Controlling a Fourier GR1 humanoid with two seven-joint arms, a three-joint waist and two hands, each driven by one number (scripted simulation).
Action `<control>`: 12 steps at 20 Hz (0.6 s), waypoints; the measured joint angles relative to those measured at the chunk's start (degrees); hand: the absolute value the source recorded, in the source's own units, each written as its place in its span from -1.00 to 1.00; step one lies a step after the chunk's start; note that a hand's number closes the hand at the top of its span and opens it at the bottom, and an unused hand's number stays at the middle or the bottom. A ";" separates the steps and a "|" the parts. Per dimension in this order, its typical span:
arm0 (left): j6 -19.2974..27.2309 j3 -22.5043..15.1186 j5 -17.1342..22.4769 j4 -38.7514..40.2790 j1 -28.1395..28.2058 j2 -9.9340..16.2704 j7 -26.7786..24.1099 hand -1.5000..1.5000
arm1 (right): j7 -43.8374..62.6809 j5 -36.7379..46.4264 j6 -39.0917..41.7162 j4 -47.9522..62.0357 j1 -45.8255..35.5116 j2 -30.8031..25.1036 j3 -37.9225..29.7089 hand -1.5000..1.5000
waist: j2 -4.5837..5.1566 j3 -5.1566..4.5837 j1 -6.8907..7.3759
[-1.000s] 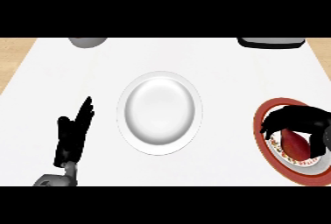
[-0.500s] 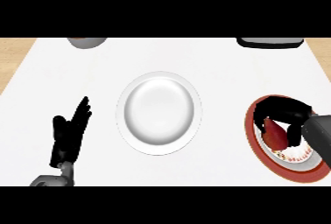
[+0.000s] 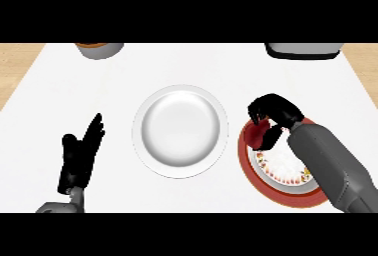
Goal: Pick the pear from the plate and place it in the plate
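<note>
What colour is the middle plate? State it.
White plate, clearest in the head view.

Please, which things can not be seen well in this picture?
- Pear: head view, mostly hidden by the curled right hand.
- Red plate: right part covered by the right forearm.
- Grey container and dark object: cut off by the top edge.

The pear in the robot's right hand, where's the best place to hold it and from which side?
The right hand is already curled round the pear from above, at the red plate's left rim. Only a dark red bulge shows under the fingers, so gripping across that rounded body from the top looks best. Its stem end is hidden.
</note>
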 measured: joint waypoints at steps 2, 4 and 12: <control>-0.04 0.00 -0.06 0.20 -0.04 0.07 0.07 0.00 | 7.20 0.03 -4.09 -0.40 -1.93 3.86 -1.46 1.00 | -0.22 0.10 0.27; -0.02 -0.16 -0.21 0.49 -0.19 0.02 0.24 0.00 | 14.39 0.49 -8.66 -1.08 -4.23 7.80 -2.66 1.00 | -0.40 0.18 0.38; 0.01 -0.14 -0.47 1.16 -0.47 0.10 0.48 0.00 | 44.00 9.12 -28.77 -2.30 -14.57 17.73 -3.74 1.00 | -0.69 0.24 0.62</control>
